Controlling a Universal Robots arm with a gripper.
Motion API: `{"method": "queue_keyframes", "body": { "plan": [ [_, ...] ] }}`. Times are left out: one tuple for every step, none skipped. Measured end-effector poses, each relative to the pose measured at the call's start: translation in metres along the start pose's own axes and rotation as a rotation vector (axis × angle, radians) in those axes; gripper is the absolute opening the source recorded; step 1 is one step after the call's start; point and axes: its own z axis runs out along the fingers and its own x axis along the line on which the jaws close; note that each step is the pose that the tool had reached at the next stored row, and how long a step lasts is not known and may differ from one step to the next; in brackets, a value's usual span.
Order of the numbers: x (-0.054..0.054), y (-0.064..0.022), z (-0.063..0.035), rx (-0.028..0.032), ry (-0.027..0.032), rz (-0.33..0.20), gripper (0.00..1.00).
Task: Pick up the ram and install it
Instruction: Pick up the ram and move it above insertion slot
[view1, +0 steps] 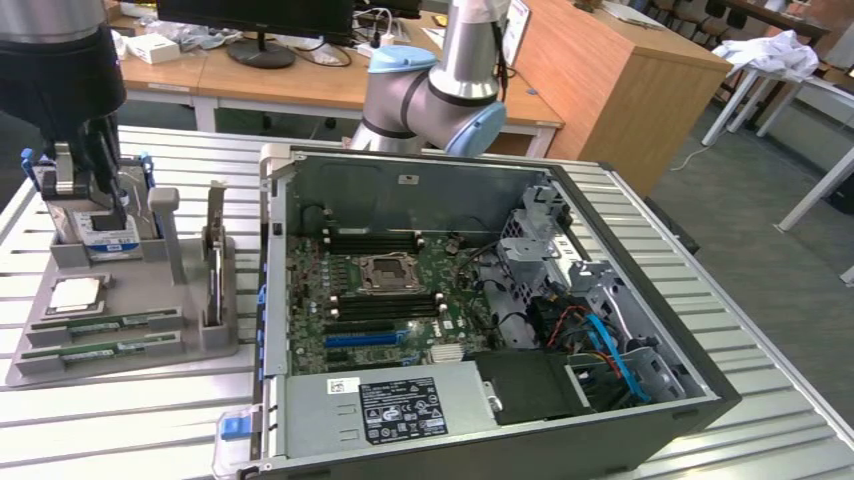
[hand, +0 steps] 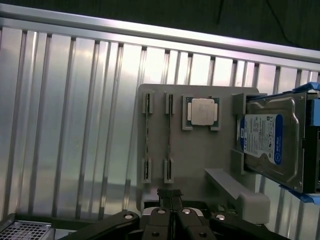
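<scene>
Hand (hand: 170, 194) pinched shut, empty, over the tray (hand: 200, 155). Ram (hand: 169, 137), seemingly on edge in the tray: light, stiff, fragile; pinch its flat faces mid-length.

The scene is taken by the exterior view from high up and at a slant, at middling range, across the slatted table (view1: 120, 420), with the open computer case (view1: 400, 190) centred and the grey tray (view1: 200, 345) at the exterior view's left. In the wrist view the tray (hand: 200, 150) is looked down on steeply and from nearer, past the closed jaws. The tray, its hard drive (view1: 107, 235) (hand: 270, 135) and the table slats (hand: 65, 125) are shared by both.
</scene>
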Motion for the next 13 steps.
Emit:
{"method": "queue_keyframes", "body": {
  "plan": [
    [0.000,0.0001,0.0019,-0.0004,0.0000,0.000,0.10],
    [0.000,0.0002,0.0036,-0.0007,-0.0001,0.001,0.10],
    [0.001,0.0002,0.0051,-0.0022,-0.0003,0.001,0.10],
    [0.001,0.0000,0.0062,-0.0062,-0.0007,0.001,0.10],
    [0.001,-0.0001,0.0070,-0.0129,-0.0012,0.001,0.10],
    [0.001,-0.0001,0.0078,-0.0216,-0.0021,0.002,0.10],
    [0.001,-0.0002,0.0086,-0.0296,-0.0030,0.002,0.10],
    [0.001,-0.0008,0.0099,-0.0328,-0.0032,0.002,0.10],
    [0.002,-0.0014,0.0118,-0.0327,-0.0032,0.003,0.10],
    [0.002,-0.0020,0.0135,-0.0327,-0.0033,0.003,0.10],
    [0.002,-0.0027,0.0153,-0.0328,-0.0033,0.004,0.10],
    [0.003,-0.0035,0.0172,-0.0327,-0.0034,0.004,0.10],
    [0.003,-0.0039,0.0190,-0.0328,-0.0033,0.004,0.10]
  ]
}}
